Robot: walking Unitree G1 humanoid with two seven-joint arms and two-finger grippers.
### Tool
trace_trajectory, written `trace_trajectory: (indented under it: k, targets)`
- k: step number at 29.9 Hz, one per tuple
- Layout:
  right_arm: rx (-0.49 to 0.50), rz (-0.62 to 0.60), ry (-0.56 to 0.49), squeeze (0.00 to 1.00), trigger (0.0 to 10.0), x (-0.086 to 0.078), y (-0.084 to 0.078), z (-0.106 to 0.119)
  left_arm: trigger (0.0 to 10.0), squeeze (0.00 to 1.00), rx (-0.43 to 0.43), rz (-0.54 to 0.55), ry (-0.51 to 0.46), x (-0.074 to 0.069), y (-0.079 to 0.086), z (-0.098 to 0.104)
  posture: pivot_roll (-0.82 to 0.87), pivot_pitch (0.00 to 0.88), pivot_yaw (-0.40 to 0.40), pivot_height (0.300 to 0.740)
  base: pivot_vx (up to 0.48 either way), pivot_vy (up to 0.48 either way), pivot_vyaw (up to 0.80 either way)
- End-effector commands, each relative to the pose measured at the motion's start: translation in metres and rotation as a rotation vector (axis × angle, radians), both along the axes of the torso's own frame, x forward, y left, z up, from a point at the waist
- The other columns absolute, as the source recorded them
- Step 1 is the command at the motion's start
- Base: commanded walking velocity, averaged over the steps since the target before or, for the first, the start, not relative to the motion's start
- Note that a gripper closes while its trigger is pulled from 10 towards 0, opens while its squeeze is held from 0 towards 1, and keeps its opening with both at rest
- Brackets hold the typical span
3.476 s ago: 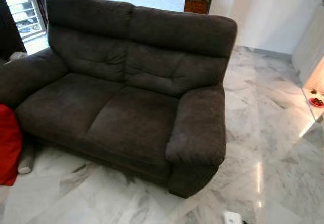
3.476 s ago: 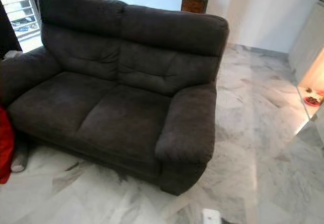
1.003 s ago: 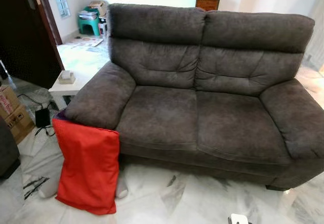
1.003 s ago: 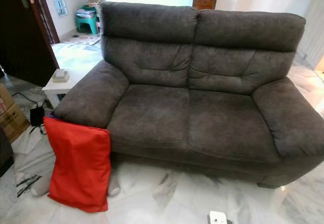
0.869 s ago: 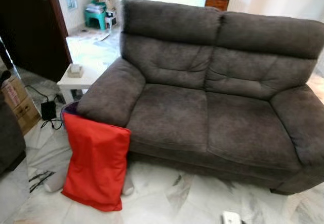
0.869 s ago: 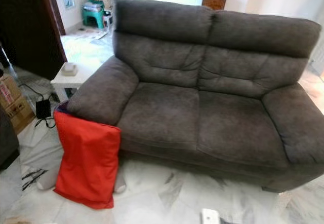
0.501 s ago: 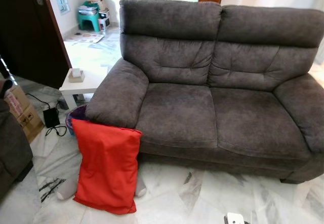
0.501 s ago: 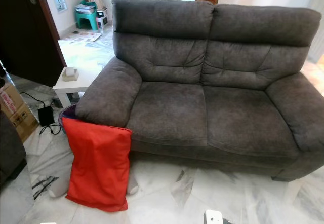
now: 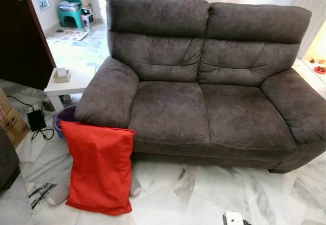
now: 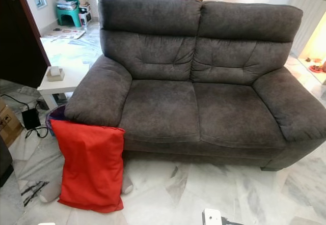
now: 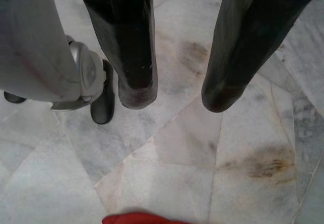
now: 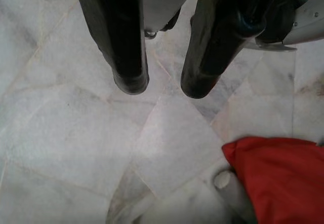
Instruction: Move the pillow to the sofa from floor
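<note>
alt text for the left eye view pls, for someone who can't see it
A red pillow stands on the marble floor, leaning against the front of the left armrest of a dark grey two-seat sofa. A small white side table sits beside that armrest, with a cardboard box at far left.

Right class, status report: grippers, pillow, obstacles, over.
Left gripper and right gripper open, empty, over floor. Pillow on floor against sofa arm. Nothing on seat.

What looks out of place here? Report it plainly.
The red pillow stands on the marble floor, leaning against the front of the sofa at its left armrest, instead of lying on the seat. A pale cylindrical object lies on the floor behind it. Both grippers are empty over the floor.
</note>
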State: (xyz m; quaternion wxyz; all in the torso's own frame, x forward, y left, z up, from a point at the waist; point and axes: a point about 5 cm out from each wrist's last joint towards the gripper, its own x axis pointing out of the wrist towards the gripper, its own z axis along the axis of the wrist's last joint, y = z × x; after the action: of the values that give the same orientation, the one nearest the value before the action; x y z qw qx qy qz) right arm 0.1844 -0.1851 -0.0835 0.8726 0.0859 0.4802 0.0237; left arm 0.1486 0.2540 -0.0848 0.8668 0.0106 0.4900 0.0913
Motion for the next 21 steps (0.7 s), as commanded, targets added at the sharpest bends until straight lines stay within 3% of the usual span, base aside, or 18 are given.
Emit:
trace_trajectory:
  k: [1,21]
  targets:
    - [-0.004,-0.003,-0.01,0.0,10.0,0.0021,-0.0007,0.0012,10.0,0.0,-0.003,-0.009,0.014,-0.0031,-0.0013,-0.0017,0.08,0.0,-0.011,0.74,0.33,0.0,0.0]
    - [-0.008,0.001,-0.008,0.0,10.0,0.0023,-0.0012,0.0013,10.0,0.0,-0.006,-0.005,0.013,-0.003,-0.0016,-0.0017,0.08,0.0,-0.013,0.74,0.391,0.0,0.0]
